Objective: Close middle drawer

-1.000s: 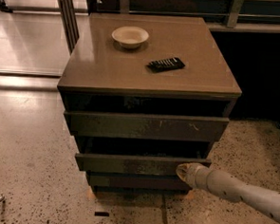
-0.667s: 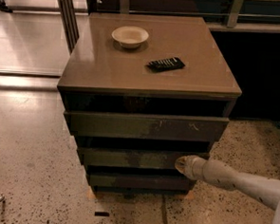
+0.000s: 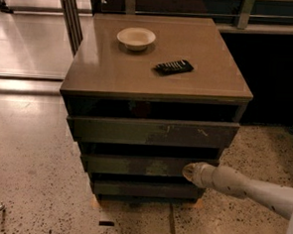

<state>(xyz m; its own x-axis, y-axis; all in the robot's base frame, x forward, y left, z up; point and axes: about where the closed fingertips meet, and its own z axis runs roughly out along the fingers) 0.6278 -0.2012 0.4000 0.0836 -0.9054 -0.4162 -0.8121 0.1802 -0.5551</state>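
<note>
- Middle drawer (image 3: 133,165): long axis left-right, front facing the frame's bottom.
- Gripper (image 3: 188,172), lower right of centre, against its front's right end; open or closed unclear.

One camera looks down from above and in front of the bench (image 3: 139,79), facing its stacked drawer fronts at a steep angle. The view is close: the bench fills the middle of the frame, its top running away toward the upper edge, with speckled floor (image 3: 28,171) showing to either side. The bowl (image 3: 136,38) sits in the far half of the top, the remote in the near half. The arm (image 3: 251,189) enters from the lower right corner, and the hand (image 3: 190,172) lies low in frame, at the right end of the middle drawer (image 3: 133,165).
</note>
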